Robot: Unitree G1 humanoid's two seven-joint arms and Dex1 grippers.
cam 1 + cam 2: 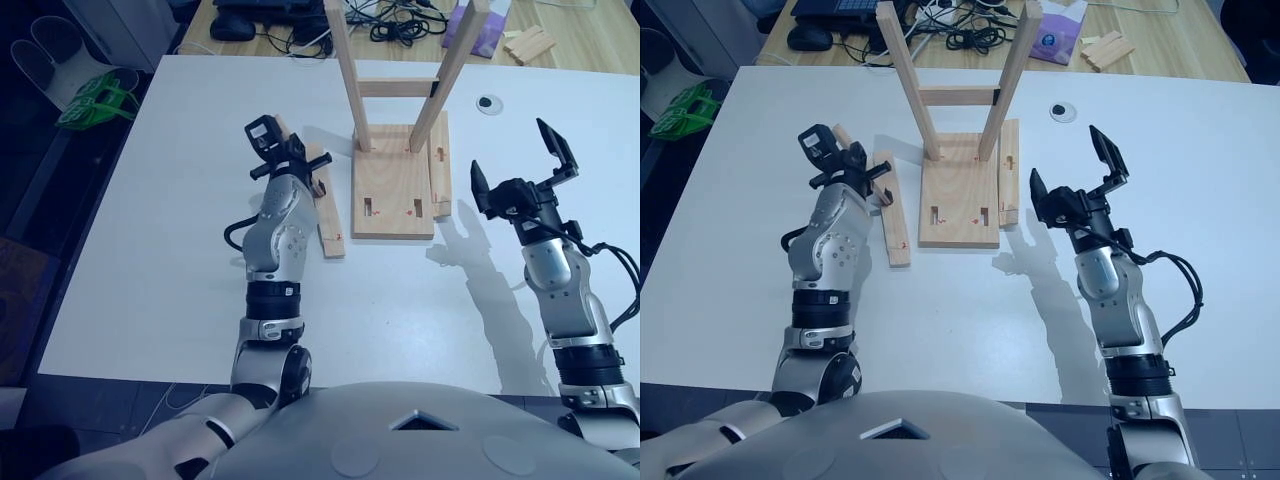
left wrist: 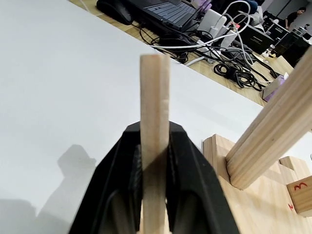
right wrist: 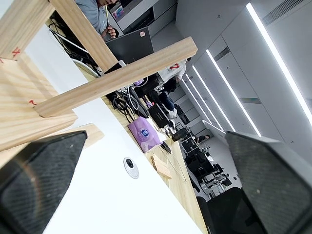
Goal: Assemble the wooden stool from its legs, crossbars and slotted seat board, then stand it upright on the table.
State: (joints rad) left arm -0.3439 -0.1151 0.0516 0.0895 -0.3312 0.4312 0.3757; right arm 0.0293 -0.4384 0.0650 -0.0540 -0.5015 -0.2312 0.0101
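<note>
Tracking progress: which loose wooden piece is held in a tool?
The slat clamped in the left tool, left of the seat board. The loose piece right of the board lies flat on the table, untouched.

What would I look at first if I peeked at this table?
Probably the two legs standing tall in the seat board in the middle of the white table, joined by a crossbar. Left of it, the left gripper pinches a wooden slat; on the right, the right gripper hangs wide open.

White table with flat seat board, wooden bar at its left, second bar touching its right, round disc behind.
</note>
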